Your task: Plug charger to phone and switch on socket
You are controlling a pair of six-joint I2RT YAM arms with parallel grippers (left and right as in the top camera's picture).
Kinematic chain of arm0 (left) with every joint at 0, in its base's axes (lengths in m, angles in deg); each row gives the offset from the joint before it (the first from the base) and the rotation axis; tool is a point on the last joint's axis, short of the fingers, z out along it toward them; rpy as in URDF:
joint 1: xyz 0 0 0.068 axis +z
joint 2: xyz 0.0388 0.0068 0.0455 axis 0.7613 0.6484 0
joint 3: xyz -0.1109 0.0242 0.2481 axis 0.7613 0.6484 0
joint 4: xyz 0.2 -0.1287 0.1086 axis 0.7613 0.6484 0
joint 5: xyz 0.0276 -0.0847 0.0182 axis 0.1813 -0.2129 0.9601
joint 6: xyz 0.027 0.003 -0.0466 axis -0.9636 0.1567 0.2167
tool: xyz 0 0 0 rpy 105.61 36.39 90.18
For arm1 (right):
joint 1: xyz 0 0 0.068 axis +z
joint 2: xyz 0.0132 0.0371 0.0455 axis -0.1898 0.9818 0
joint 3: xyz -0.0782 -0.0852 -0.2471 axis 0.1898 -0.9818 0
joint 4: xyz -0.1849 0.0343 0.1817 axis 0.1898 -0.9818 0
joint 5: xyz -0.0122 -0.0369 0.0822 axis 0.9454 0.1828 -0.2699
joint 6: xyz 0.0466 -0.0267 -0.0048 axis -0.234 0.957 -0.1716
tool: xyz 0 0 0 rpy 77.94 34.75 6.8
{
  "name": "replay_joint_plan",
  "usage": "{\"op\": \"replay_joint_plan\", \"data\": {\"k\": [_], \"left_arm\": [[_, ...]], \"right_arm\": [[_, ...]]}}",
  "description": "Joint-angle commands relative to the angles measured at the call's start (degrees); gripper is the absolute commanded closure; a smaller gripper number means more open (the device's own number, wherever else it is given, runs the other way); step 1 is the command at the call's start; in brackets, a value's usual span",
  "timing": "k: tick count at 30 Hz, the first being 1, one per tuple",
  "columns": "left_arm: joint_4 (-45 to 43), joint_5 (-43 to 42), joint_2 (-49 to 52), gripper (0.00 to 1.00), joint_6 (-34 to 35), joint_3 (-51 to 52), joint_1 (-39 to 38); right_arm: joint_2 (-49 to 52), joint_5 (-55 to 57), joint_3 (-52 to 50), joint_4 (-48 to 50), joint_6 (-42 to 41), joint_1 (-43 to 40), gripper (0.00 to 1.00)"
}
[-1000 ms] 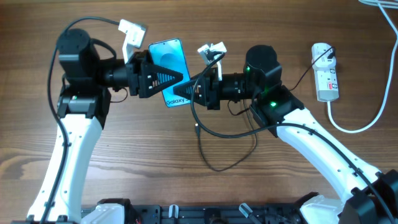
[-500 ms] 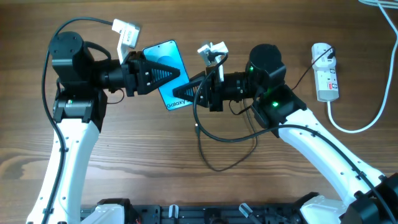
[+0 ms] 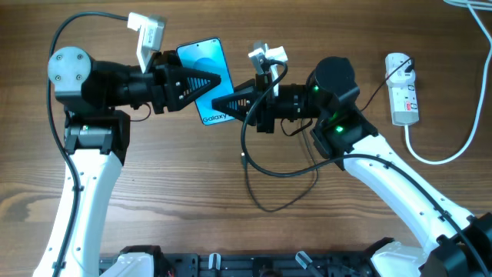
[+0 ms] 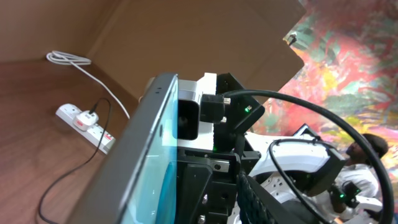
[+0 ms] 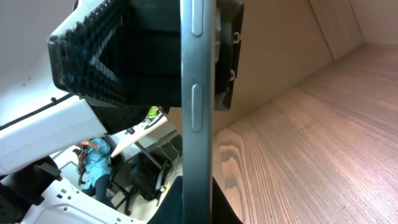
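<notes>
The phone (image 3: 201, 60), with a turquoise screen, is held in the air between both arms and roughly flat. My left gripper (image 3: 217, 79) is part open at its upper part; the screen (image 4: 155, 155) fills the left of the left wrist view. My right gripper (image 3: 223, 104) is shut on the phone's lower end, and its fingers (image 5: 197, 205) flank the phone's thin edge (image 5: 197, 112). The charger cable (image 3: 269, 206) loops over the table, with its small tip (image 3: 243, 159) lying loose. Its white plug (image 3: 405, 73) sits in the white socket (image 3: 403, 96), which also shows in the left wrist view (image 4: 87, 124).
The socket's white cord (image 3: 461, 146) curves along the right edge of the wooden table. A thick white cable (image 3: 469, 8) crosses the far right corner. Both arms' bases stand at the near edge.
The left arm has swung back and to the left. The phone has shifted slightly toward the far side and tilted. The right gripper has followed, staying on the phone's lower end.
</notes>
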Motion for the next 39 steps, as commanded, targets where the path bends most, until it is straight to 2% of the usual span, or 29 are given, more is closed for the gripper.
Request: {"op": "replay_joint_plan", "data": {"k": [1, 9, 13, 19, 23, 25, 29, 32, 36, 39], "left_arm": [[-1.3, -3.2, -3.0, 0.53, 4.0, -1.1, 0.2], [-1.3, -4.1, -2.9, 0.51, 4.0, -1.1, -1.2], [-1.3, -4.0, -2.9, 0.45, 3.9, -1.1, -1.2], [-1.3, -4.0, -2.9, 0.44, 4.0, -1.1, -1.2], [-1.3, -3.0, -2.9, 0.55, 3.9, -1.1, -1.2], [-1.3, -2.1, -2.9, 0.66, 3.9, -1.1, -1.2], [-1.3, -1.9, -2.9, 0.76, 3.9, -1.1, -1.2], [-1.3, -1.9, -2.9, 0.77, 4.0, -1.1, -1.2], [-1.3, -1.9, -2.9, 0.78, 4.0, -1.1, -1.2], [-1.3, -1.9, -2.9, 0.8, 4.0, -1.1, -1.2]], "right_arm": [[1.5, 7.4, -0.9, 1.0, -2.5, -1.2, 0.96], [1.5, 7.9, -0.9, 6.1, -4.8, -1.2, 0.96], [1.5, 7.9, -0.9, 9.2, -6.3, -1.2, 0.96], [1.6, 9.4, -0.9, 9.2, -6.2, -1.2, 0.96], [1.7, 9.4, -0.9, 7.0, -6.2, -1.2, 0.96], [1.8, 9.4, -0.9, 5.6, -6.2, -1.2, 0.96], [1.8, 9.6, -0.9, 5.6, -6.3, -1.2, 0.96], [1.8, 9.8, -0.9, 5.6, -6.6, -1.2, 0.96], [1.8, 9.5, -0.9, 5.4, -14.0, -1.2, 0.95], [1.8, 9.5, -0.9, 4.9, -16.4, -1.2, 0.96]]}}
